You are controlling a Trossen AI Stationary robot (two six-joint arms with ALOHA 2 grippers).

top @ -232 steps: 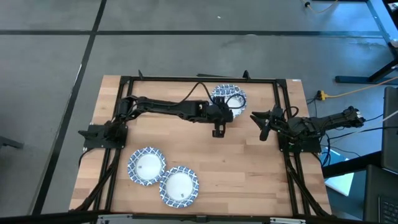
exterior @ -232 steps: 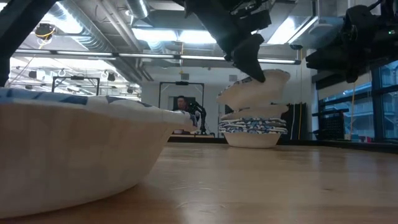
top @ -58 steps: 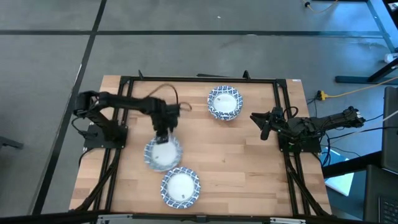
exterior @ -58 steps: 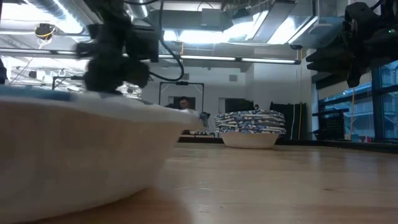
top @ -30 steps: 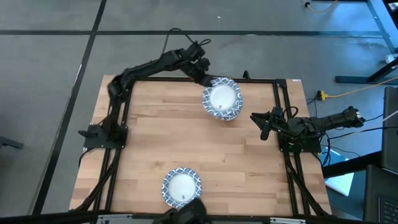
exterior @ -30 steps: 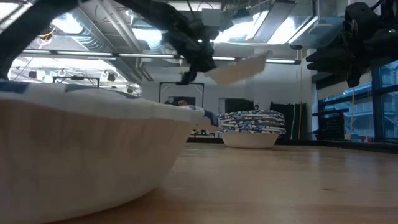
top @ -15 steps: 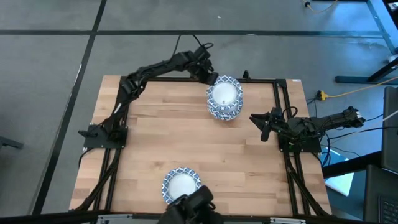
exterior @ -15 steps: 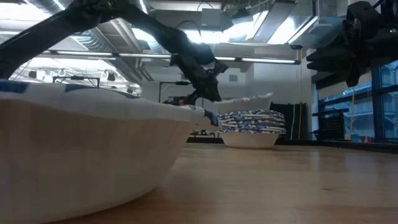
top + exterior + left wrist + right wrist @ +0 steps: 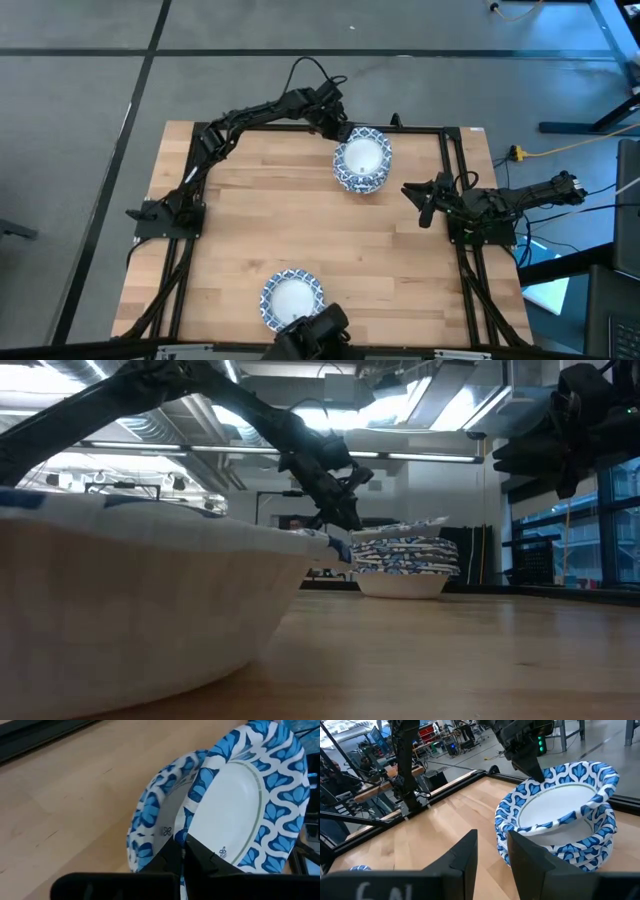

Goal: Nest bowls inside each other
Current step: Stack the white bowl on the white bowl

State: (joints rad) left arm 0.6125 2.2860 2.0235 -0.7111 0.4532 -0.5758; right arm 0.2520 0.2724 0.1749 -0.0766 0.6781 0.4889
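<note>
Up at twelve o'clock on the table (image 9: 400, 260), the left gripper (image 9: 340, 128) is clamped on the rim of a tilted bowl (image 9: 362, 155) resting atop the nested stack (image 9: 404, 568). Another bowl (image 9: 291, 298) sits alone at six o'clock. At three o'clock the right gripper (image 9: 424, 203) waits, its jaws partly apart around nothing.

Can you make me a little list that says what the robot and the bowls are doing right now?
left hand: shut on the rim of the top bowl, at the far edge of the table
top bowl: tilted, partly in the stack of bowls, not yet sitting flat
stack of bowls: at the far side of the table
lone bowl: at the near edge, by itself
right hand: partly open, holding nothing, waiting at the right side
bowls left to nest: the lone bowl
</note>
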